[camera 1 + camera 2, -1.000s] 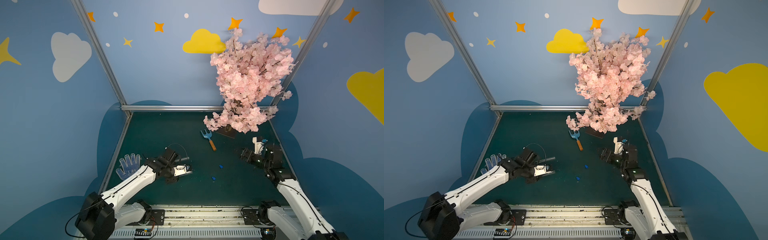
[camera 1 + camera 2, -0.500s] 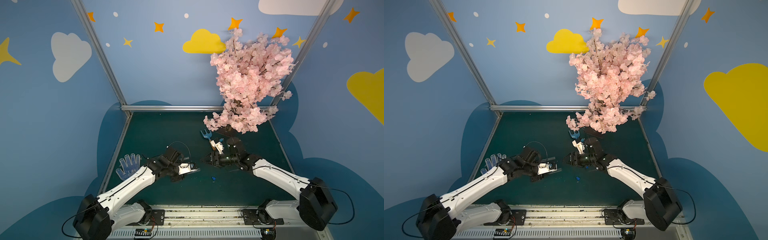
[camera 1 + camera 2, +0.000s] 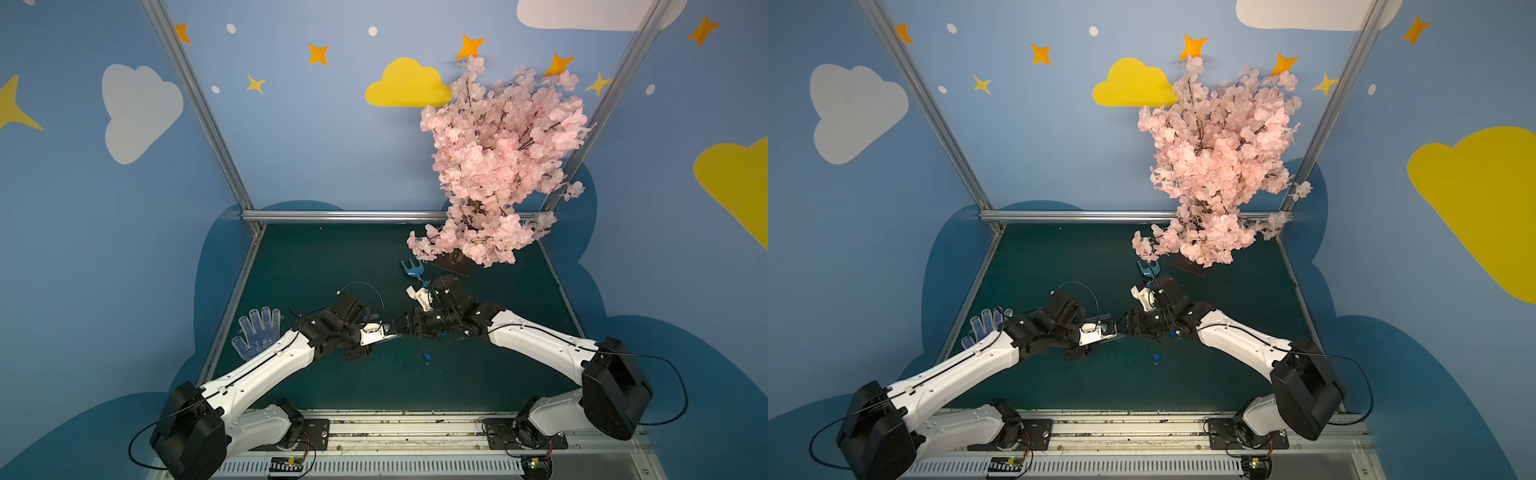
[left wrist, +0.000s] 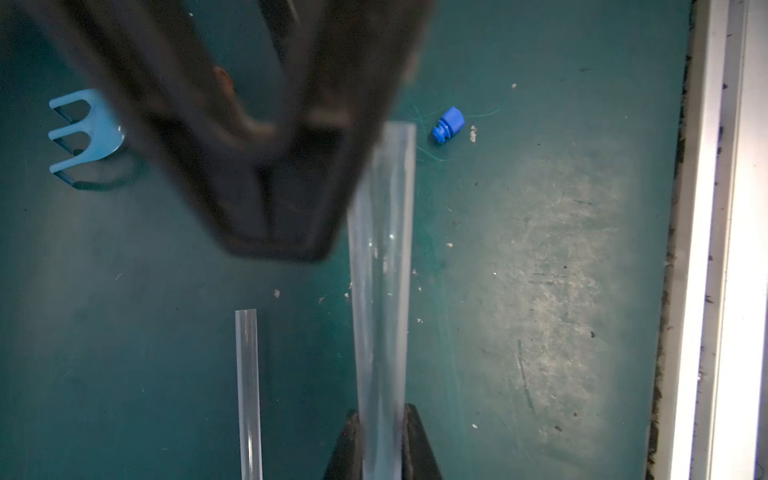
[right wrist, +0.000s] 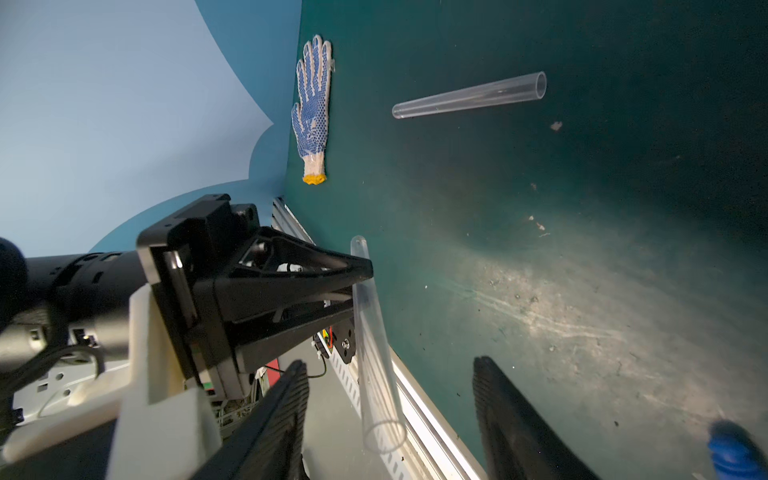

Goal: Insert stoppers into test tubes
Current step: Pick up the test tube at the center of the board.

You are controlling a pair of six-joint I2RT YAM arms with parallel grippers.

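1. Over the last second the right arm has swung in from the right edge of the green mat to mid-frame. The right gripper now faces the left gripper nose to nose in both top views. The left arm has barely shifted.
2. The left gripper is clamped on a clear test tube close to its rounded end, and the tube's open mouth points at the right gripper.
3. In the right wrist view the right gripper's jaws stand partly apart on either side of the tube's mouth. They carry nothing and no contact shows.
4. The tube looks light, rigid, smooth and likely slippery and brittle, so I would grip it mid-barrel and gently, not at the rim.
5. The stoppers are tiny, knobbly and probably a little springy, and each is best pinched across its wider head.
   - One stopper lies loose on the mat, lower centre.
   - A second stopper is partly hidden under the right arm.
6. The second test tube lies flat on the mat, at upper centre of the right wrist view.
7. The garden fork, the dotted work glove and the pink blossom tree all lie clear of the grippers. For a stopper pick, the right arm itself shadows the nearer stopper.
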